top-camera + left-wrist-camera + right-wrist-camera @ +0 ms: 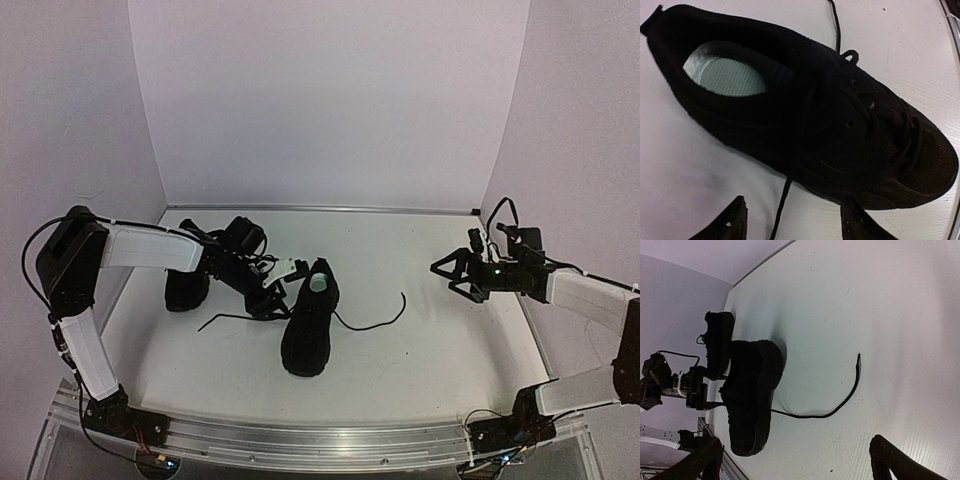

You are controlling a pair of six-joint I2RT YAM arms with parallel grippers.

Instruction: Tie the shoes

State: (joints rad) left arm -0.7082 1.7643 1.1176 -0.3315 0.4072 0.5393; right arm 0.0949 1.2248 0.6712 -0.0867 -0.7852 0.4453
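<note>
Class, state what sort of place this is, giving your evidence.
Probably a robotics lab test cell: plain walls box in a white table, two robot arms mount on a metal rail at its near edge, and two black shoes lie on it.

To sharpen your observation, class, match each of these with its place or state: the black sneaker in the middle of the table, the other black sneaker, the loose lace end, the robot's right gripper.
Column 1
1. middle matte black low-top sneaker
2. second matte black sneaker
3. thin black lace end
4. right black two-finger gripper

Column 2
A. open, out at the right, touching nothing
B. curves over the white table, right of the middle shoe
C. pale insole showing in its opening
D. far left, partly hidden by the left arm

Pairs: 1-C, 2-D, 3-B, 4-A
</note>
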